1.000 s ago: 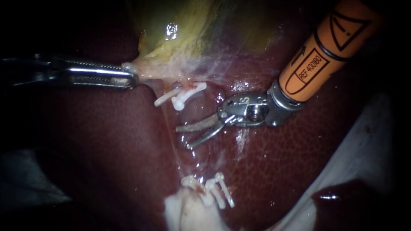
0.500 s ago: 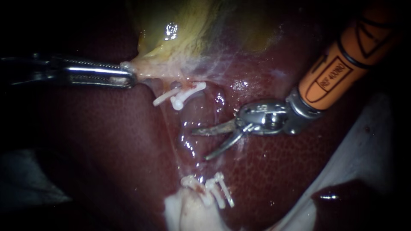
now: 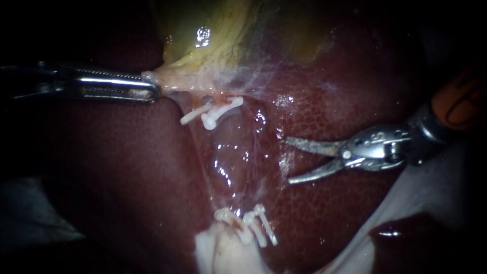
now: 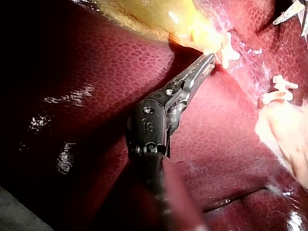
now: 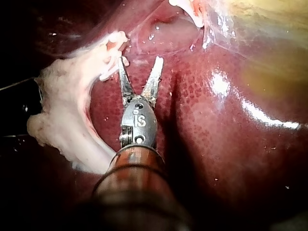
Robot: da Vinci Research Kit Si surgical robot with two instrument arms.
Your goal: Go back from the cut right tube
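Note:
My left instrument [image 3: 151,89] comes in from the left with its jaws shut on the pale lower end of the yellow-green gallbladder [image 3: 218,35]. The left wrist view shows the same hold [image 4: 208,58] on yellowish tissue. Below that end sit white clips [image 3: 213,112], and more white clips [image 3: 256,226] lie lower down. Glistening tissue [image 3: 228,162] lies between the two clip groups. My right instrument [image 3: 288,160] is to the right of this tissue, over the liver [image 3: 345,213], apart from it, its two thin blades open and empty. The right wrist view [image 5: 139,62] also shows them spread.
Dark red liver [image 3: 127,167] fills most of the scene. Pale fatty tissue [image 3: 223,251] hangs below the lower clips, and it lies beside my right instrument in its wrist view [image 5: 62,110]. A white sheet [image 3: 431,187] lies under the right instrument's shaft.
My right instrument has drawn back to the right, away from the tissue between the clips, its blades staying open. The left instrument and gallbladder have held still.

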